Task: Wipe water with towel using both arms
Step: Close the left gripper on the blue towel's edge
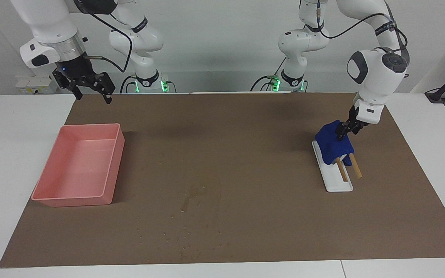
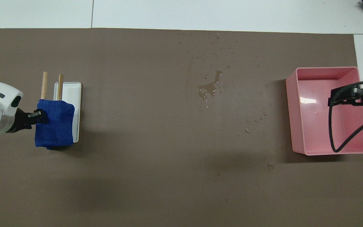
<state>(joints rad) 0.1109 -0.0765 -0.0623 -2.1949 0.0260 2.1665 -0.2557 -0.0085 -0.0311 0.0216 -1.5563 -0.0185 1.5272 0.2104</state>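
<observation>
The deep-blue towel (image 1: 334, 144) hangs over two wooden sticks (image 1: 355, 168) on a white tray (image 1: 338, 185) toward the left arm's end of the table; it also shows in the overhead view (image 2: 55, 123). My left gripper (image 1: 342, 133) (image 2: 39, 117) is closing on the towel's outer side edge. The water (image 1: 193, 199) (image 2: 210, 86) is a glossy smear with scattered droplets mid-table, farther from the robots than the towel. My right gripper (image 1: 93, 96) (image 2: 354, 97) waits open and empty in the air over the pink bin.
An empty pink bin (image 1: 91, 126) (image 2: 326, 68) stands toward the right arm's end of the table. A brown mat (image 1: 245, 154) covers the table. The tray also shows in the overhead view (image 2: 75, 94), with the sticks (image 2: 44, 83) jutting past it.
</observation>
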